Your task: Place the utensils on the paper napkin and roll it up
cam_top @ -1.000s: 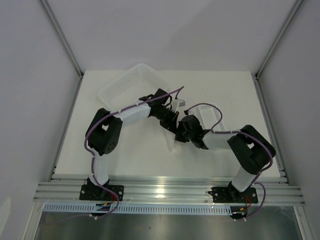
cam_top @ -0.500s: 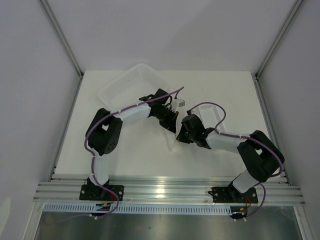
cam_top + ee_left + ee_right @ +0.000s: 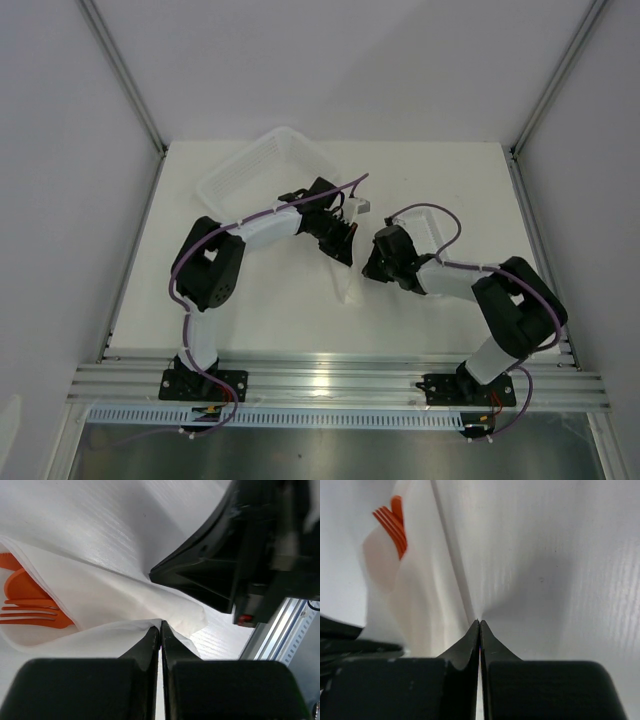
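The paper napkin lies folded over the orange-red utensils at mid-table. A fork and a round head show inside the fold in the left wrist view, and the fork tines show in the right wrist view. My left gripper is shut on the napkin's near flap; it also shows in the top view. My right gripper is shut and empty just beside the napkin's right edge. From above it sits just right of the left one.
A large white mesh basket stands tilted at the back left, behind the left arm. A narrow white plastic tray lies just behind the right wrist. The right gripper's black body fills the upper right of the left wrist view.
My right arm has swung its elbow out to the right and its gripper has shifted slightly right and back. The left arm and the napkin have barely moved.
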{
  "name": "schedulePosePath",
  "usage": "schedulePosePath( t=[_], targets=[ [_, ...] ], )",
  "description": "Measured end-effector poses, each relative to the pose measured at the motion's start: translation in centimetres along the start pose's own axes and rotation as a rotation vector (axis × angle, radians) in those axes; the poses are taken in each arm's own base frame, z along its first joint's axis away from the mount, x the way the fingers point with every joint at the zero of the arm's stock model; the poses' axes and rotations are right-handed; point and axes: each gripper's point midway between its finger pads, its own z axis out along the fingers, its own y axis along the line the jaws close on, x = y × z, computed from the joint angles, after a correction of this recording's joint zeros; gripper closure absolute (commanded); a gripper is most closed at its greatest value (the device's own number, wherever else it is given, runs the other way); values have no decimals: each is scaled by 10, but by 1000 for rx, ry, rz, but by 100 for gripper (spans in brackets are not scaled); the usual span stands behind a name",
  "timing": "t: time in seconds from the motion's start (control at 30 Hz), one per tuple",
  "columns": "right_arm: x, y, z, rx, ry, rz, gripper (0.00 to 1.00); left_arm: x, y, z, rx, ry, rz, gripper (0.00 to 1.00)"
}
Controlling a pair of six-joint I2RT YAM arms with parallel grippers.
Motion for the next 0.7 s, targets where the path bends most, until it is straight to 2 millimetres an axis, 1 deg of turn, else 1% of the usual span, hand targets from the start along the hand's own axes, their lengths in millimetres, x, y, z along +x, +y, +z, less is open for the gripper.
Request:
schedulePosePath(
  t=[0.07,0.23,0.47,0.57,0.7],
  targets=[
    [9,-4,11,-3,26,6,100,0,0,0,2,0,0,99],
    [8,9,19,-81,21,23,100,0,-3,0,17,0,-5,99],
    [13,16,19,-137,29,34,100,-3,-8,12,77,6,-42,99],
    [15,17,19,-154,33,46,100,0,-8,20,99,17,-70,99],
    [16,16,19,-166,36,59,100,9,-5,31,114,47,-135,99]
  ],
)
